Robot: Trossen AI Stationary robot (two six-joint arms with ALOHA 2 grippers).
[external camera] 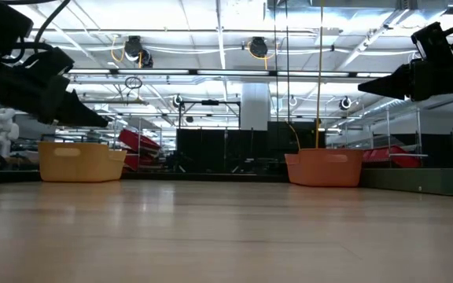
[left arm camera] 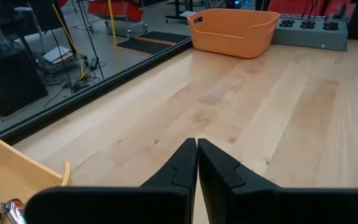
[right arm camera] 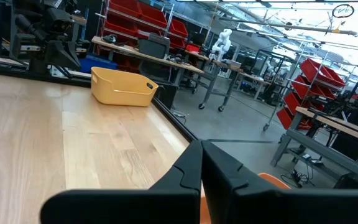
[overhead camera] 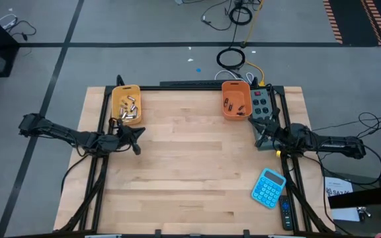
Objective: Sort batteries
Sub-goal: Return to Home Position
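Silvery batteries (overhead camera: 128, 109) lie in the yellow bin (overhead camera: 116, 99) at the table's far left, and their ends (left arm camera: 5, 211) show in the left wrist view. A few darker batteries (overhead camera: 230, 104) lie in the orange bin (overhead camera: 238, 114) at the far right. My left gripper (overhead camera: 137, 135) (left arm camera: 196, 146) hovers shut just near of the yellow bin, above the table. My right gripper (overhead camera: 260, 135) (right arm camera: 201, 149) hovers shut near the orange bin's near right corner. Both stand raised off the wood in the low view, left gripper (external camera: 104, 123) and right gripper (external camera: 362, 88).
A grey power strip (overhead camera: 262, 109) lies right of the orange bin, under my right gripper. A blue calculator (overhead camera: 268, 187) and a dark remote (overhead camera: 286, 215) lie at the near right. Bare wood (overhead camera: 190, 158) spans the table's middle between the arms.
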